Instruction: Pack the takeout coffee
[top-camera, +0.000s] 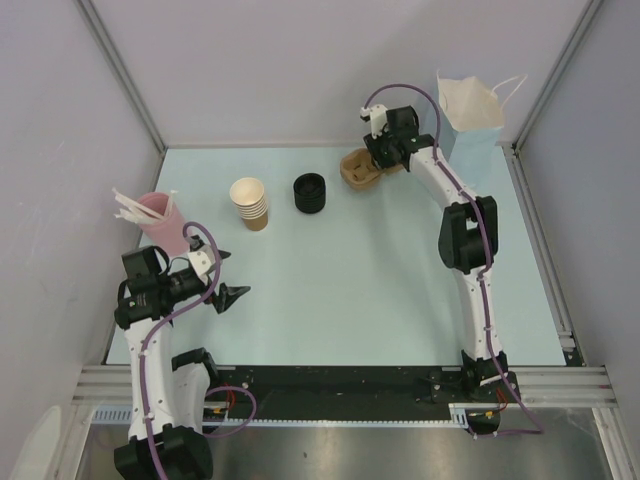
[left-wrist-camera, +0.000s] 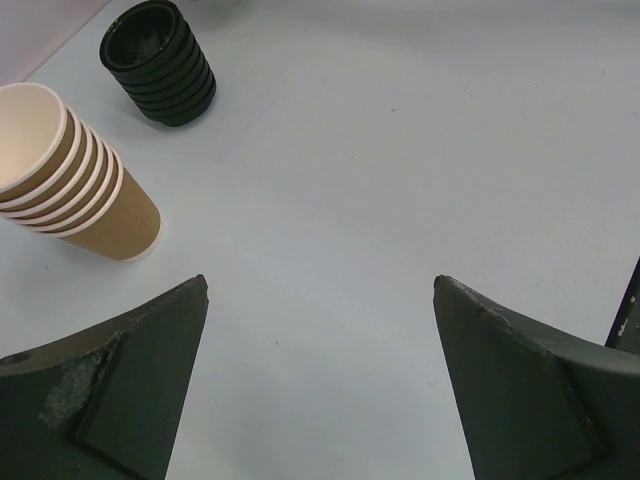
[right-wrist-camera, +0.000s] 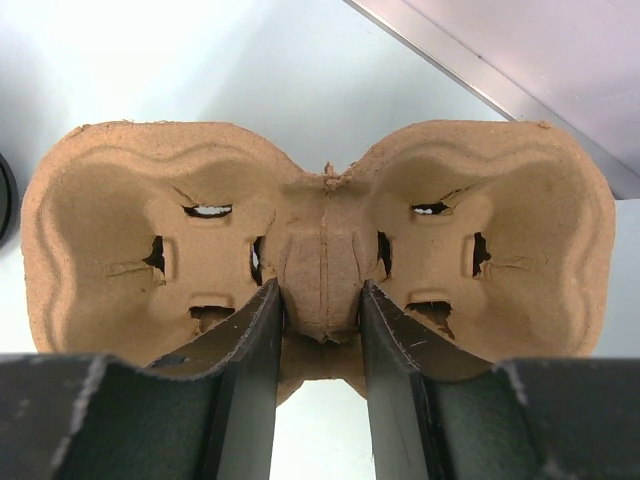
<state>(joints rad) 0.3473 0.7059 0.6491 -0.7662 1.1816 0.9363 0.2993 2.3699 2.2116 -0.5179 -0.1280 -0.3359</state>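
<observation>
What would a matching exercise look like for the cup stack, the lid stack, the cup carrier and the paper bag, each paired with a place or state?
1 cup stack
2 lid stack
3 cup carrier
4 paper bag

A upright in the far right corner
B between the fingers of the right gripper
C black, between the cups and the carrier
D just right of the pink cup

Pairs: 1-D, 2-C, 3-B, 4-A

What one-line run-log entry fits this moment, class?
left claw: open, near cup stack | right claw: opening around cup carrier centre ridge, near paper bag
</observation>
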